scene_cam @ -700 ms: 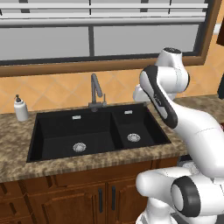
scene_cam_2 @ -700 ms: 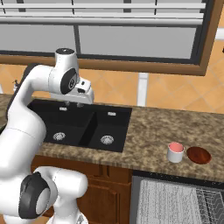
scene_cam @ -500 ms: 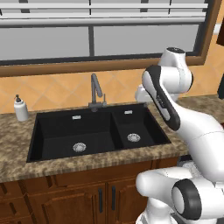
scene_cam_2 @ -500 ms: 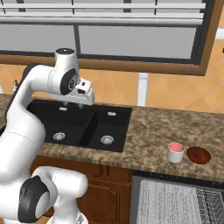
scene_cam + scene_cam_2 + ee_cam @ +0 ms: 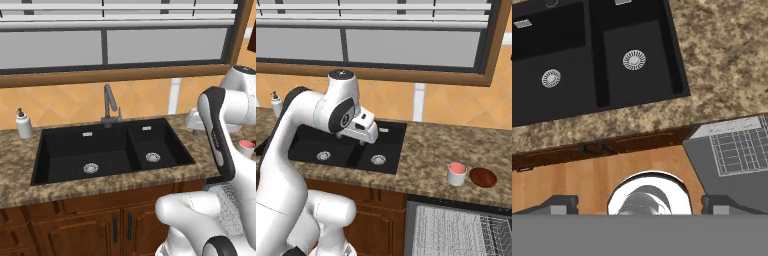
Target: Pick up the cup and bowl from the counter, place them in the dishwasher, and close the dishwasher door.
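Cup and bowl sit side by side on the counter in our right base view, the white cup with its pink inside just left of the flat reddish-brown bowl, both well right of the black double sink. Below them the dishwasher door lies open, with the grey wire rack at the lower right edge. The arm bends over the sink here, and its hand hangs above the right basin; we can see the fingertips from this side.

From the left base view we get the faucet behind the sink, the soap bottle at the far left of the counter, and only a sliver of the cup past the arm's white link.

Our hand view looks straight down on the sink's two drains, the granite front edge, the wooden cabinet front and a corner of the open dishwasher door. The gripper shows both dark tips far apart at the bottom edge, wide open, holding and touching nothing.
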